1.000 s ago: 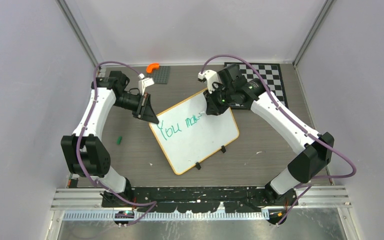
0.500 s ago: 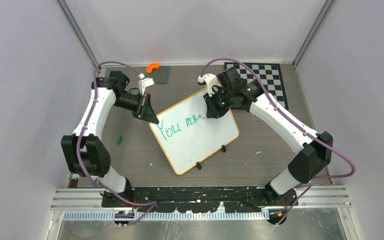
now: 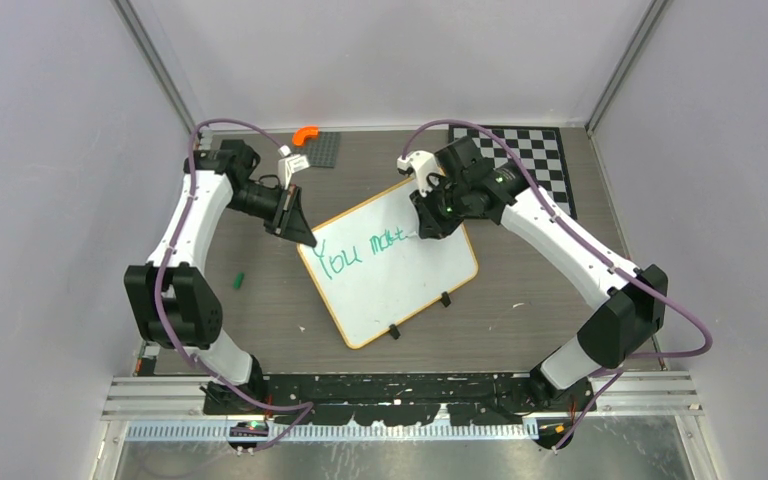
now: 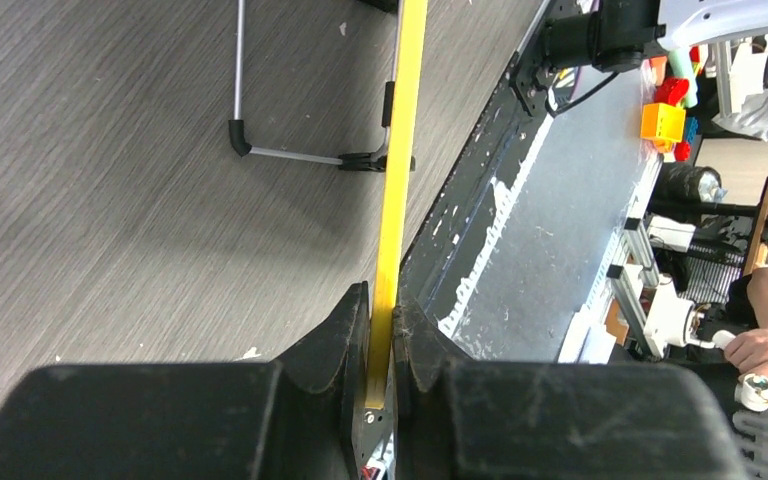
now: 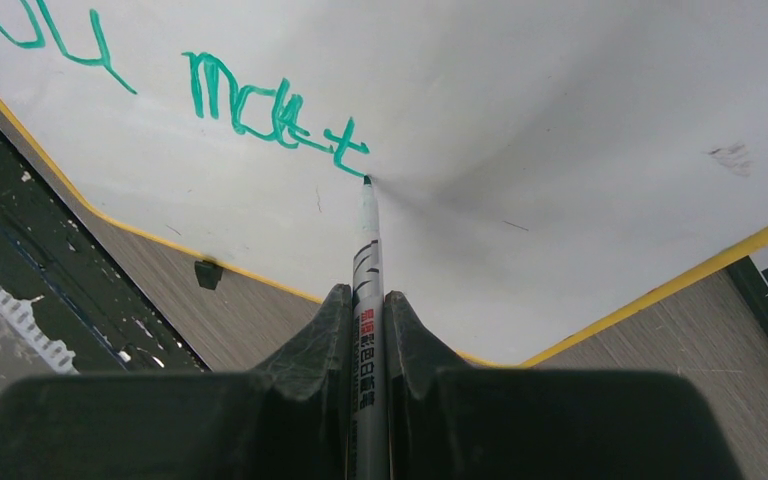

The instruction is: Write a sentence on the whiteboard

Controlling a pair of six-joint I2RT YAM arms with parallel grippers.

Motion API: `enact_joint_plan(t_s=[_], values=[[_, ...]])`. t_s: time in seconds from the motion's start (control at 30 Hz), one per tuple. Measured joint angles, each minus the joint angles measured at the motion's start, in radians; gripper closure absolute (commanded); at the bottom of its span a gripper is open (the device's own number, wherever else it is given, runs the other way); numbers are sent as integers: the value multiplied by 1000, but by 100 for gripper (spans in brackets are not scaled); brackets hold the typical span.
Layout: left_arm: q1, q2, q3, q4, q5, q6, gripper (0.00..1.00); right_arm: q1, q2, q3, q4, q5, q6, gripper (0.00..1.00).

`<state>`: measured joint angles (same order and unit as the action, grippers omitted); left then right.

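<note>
The whiteboard (image 3: 390,290) lies tilted on the table between both arms, with a yellow rim and black clip feet. My left gripper (image 3: 305,238) is shut on its left corner; in the left wrist view the yellow rim (image 4: 397,180) runs edge-on into the left gripper (image 4: 382,310). My right gripper (image 3: 422,232) is shut on a grey marker (image 5: 368,260) whose green tip touches the whiteboard (image 5: 560,110). The sentence (image 3: 360,250) reads "You matt" in green; the sentence's last stroke (image 5: 345,150) ends at the marker tip.
A black-and-white chequered board (image 3: 545,160) lies at the back right under the right arm. An orange piece (image 3: 305,133) and a dark grey plate (image 3: 322,148) sit at the back. A small green cap (image 3: 240,281) lies on the table left of the whiteboard.
The right gripper with the marker has shifted slightly right along the first line, and another green letter has appeared after "mat". The left arm and the whiteboard have stayed put.
</note>
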<state>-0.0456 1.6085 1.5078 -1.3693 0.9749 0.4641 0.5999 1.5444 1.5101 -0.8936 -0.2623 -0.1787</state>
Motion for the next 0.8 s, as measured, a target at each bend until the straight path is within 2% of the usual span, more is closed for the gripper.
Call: enact_joint_plan(t_s=[0.33, 0.5, 0.57, 0.8], values=[[-12, 56, 69, -69, -41, 93, 100, 0, -46, 69, -60, -24, -8, 100], [-29, 100, 155, -111, -71, 148, 98, 0, -64, 69, -72, -38, -11, 100], [-40, 127, 199, -127, -79, 169, 91, 0, -64, 69, -74, -50, -11, 100], [-60, 165, 262, -139, -94, 181, 59, 0, -66, 64, -78, -75, -11, 100]])
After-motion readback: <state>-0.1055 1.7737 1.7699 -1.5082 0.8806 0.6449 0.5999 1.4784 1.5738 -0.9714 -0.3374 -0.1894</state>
